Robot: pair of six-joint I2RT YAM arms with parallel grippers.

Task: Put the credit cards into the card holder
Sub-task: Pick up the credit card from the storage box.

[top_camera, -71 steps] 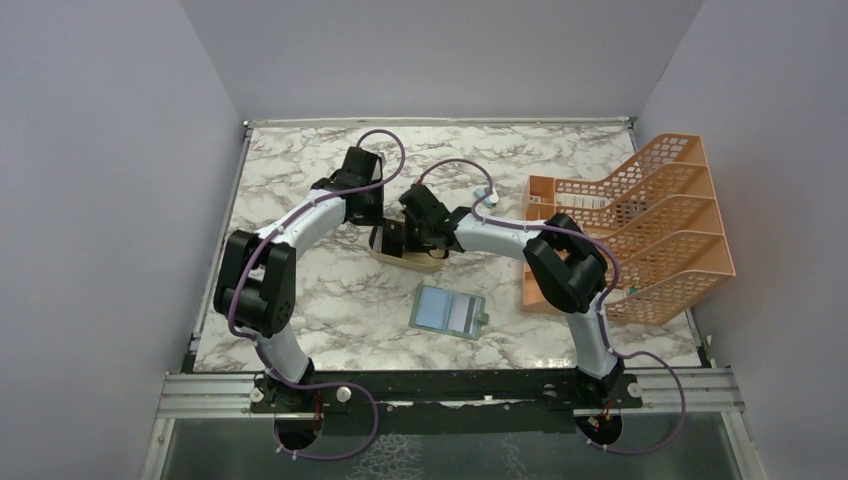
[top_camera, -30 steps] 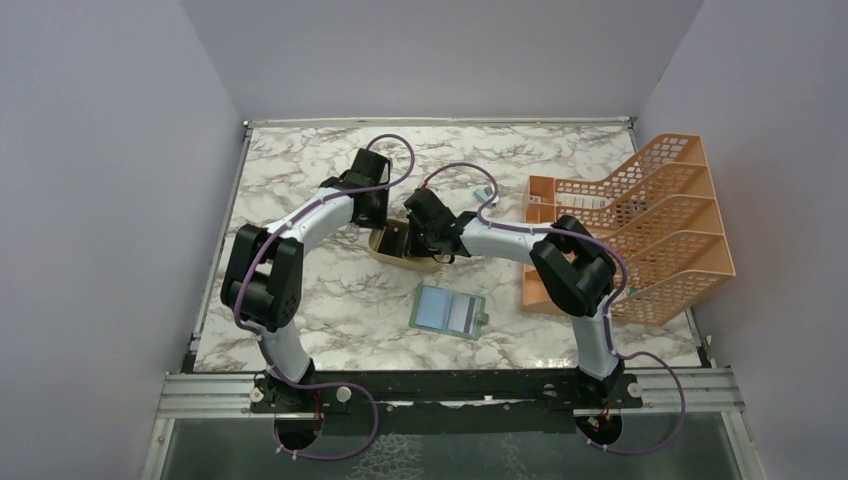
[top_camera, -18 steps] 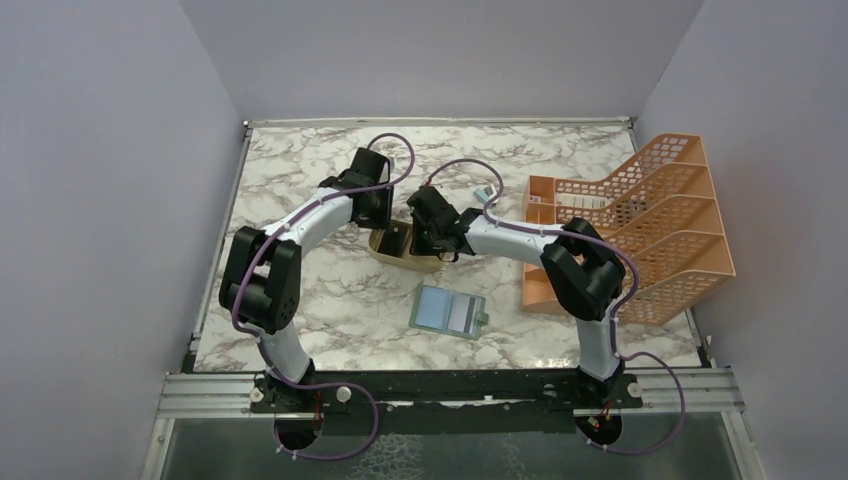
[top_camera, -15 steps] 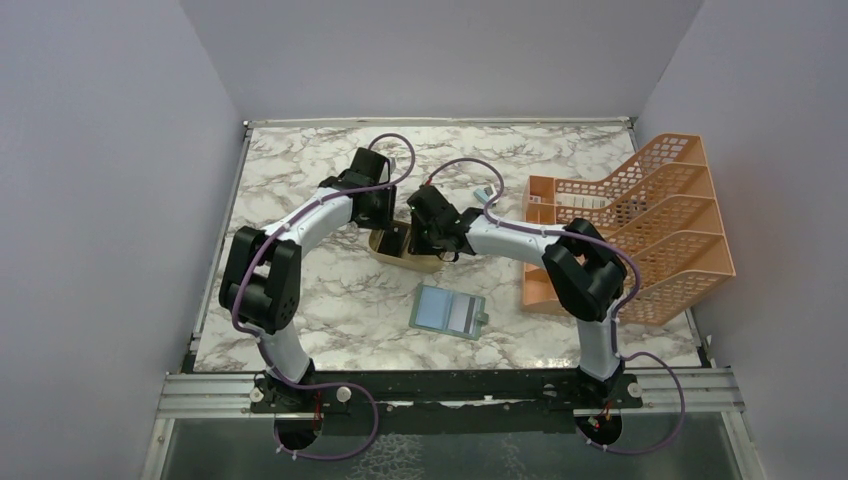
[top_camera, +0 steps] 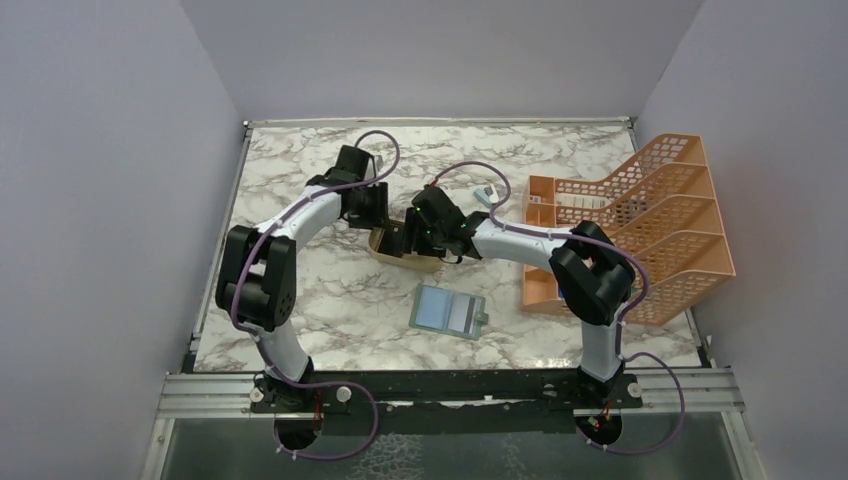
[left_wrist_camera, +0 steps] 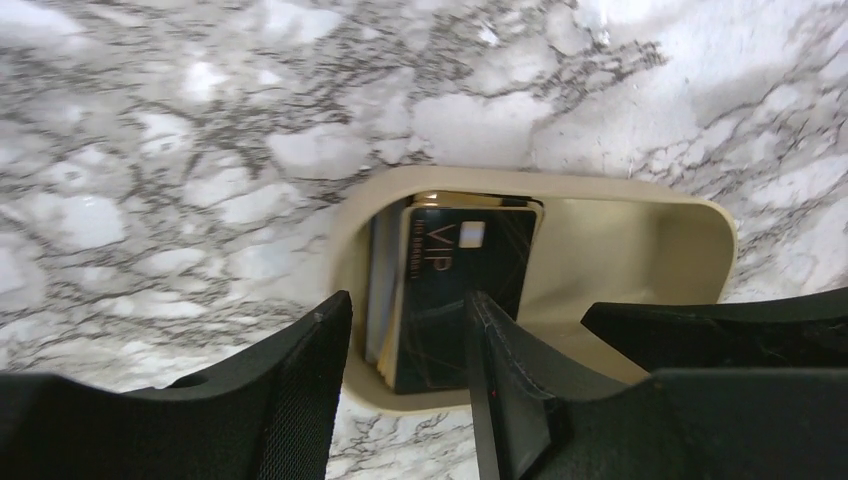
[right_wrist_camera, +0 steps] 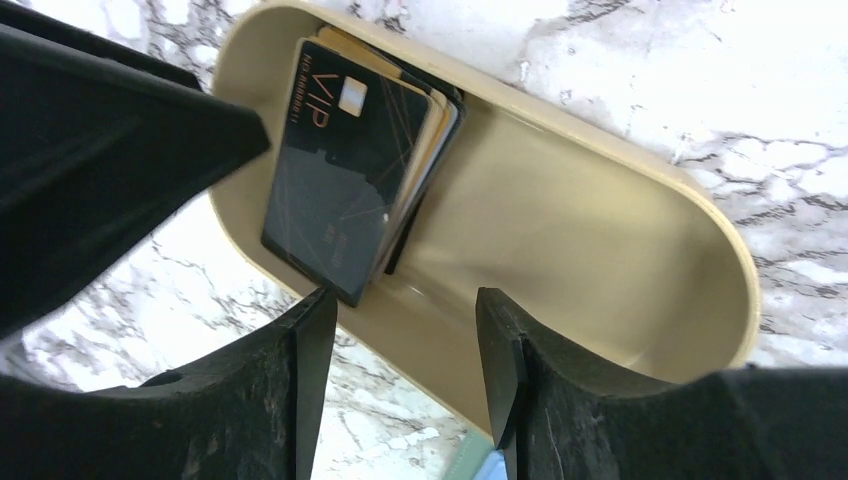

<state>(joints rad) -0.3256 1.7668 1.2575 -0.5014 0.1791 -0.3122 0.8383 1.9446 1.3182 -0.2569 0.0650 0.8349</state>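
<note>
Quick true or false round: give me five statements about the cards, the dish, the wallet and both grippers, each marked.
1. The credit cards lie stacked inside the tan dish. True.
2. The top card is white. False: it is black, marked VIP.
3. The card holder lies open, apart from the dish. True.
4. The right gripper grips a card. False: its jaws stand open and empty above the dish.
5. The left gripper hangs over the card holder. False: it hangs over the dish, jaws open.

White-shelled arms (top_camera: 300,215) with chunky black joints (top_camera: 262,280), purple cables (top_camera: 392,140) looping alongside, and matte black wedge fingers (left_wrist_camera: 290,395)
</note>
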